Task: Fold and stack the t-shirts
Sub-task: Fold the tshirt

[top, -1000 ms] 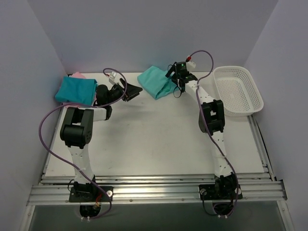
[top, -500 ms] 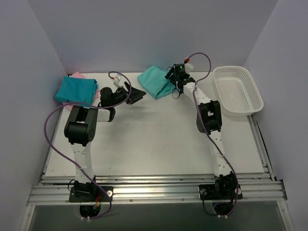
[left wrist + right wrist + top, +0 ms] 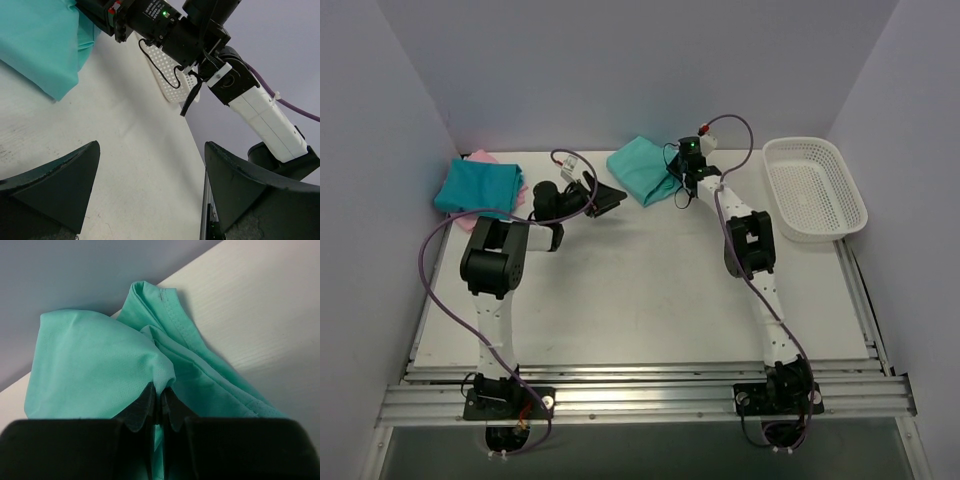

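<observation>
The right claw (image 3: 160,401) is pinched fully closed on a raised fold of the light teal-green t-shirt (image 3: 90,360), with the cloth bunched up between its fingertips; that shirt lies crumpled at the far edge of the counter (image 3: 640,290), close to the back wall; the right arm reaches it from the near side and meets it at its right-hand corner. The left claw (image 3: 150,190) is spread wide with nothing between its fingers; it sits just to the left of the teal-green shirt, pointed toward it and apart from the cloth. The darker teal-blue t-shirt (image 3: 475,187) lies folded well to the left of the teal-green shirt, beyond the left arm; the pink t-shirt (image 3: 480,156) lies under it, and it shows at its far, right and near edges. A white mesh basket (image 3: 800,141) stands well to the right of the teal-green shirt, beyond the right arm, at the counter's right edge.
</observation>
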Controlling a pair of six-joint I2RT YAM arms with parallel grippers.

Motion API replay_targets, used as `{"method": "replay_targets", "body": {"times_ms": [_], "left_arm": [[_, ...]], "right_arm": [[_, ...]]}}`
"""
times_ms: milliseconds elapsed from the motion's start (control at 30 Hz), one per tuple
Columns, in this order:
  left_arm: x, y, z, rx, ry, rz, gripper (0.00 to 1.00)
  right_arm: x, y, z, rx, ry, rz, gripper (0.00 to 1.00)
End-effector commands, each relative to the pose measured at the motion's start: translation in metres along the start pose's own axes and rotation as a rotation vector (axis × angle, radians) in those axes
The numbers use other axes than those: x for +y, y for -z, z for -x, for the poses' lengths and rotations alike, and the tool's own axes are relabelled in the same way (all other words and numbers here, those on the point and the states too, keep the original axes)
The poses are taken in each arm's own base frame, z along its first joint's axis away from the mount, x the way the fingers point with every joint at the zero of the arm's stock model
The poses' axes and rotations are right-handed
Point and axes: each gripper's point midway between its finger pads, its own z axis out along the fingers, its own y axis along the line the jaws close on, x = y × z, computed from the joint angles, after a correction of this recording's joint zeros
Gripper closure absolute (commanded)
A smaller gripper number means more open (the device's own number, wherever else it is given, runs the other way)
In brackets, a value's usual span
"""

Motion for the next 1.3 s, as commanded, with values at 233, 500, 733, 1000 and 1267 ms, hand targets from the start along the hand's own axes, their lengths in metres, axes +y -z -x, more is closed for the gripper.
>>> {"method": "replay_targets", "body": {"times_ms": [233, 500, 733, 1000, 1267], "left_arm": [[-0.011, -0.01, -0.001, 0.005, -0.083, -0.068, 0.06], [-0.016, -0.011, -0.007, 0.012, -0.086, -0.075, 0.06], [-0.019, -0.013, -0.015, 0.026, -0.087, -0.077, 0.06], [-0.02, -0.017, -0.025, 0.042, -0.084, -0.076, 0.06], [-0.028, -0.02, -0.038, 0.067, -0.095, -0.084, 0.06]], "right_arm": [[0.056, 0.042, 0.063, -0.109, 0.024, 0.096, 1.0], [0.07, 0.079, 0.098, -0.156, 0.051, 0.1, 1.0], [0.05, 0.114, 0.119, -0.201, 0.045, 0.022, 1.0], [-0.009, 0.167, 0.126, -0.252, -0.025, -0.076, 1.0], [-0.125, 0.172, 0.124, -0.248, -0.156, -0.184, 1.0]]}}
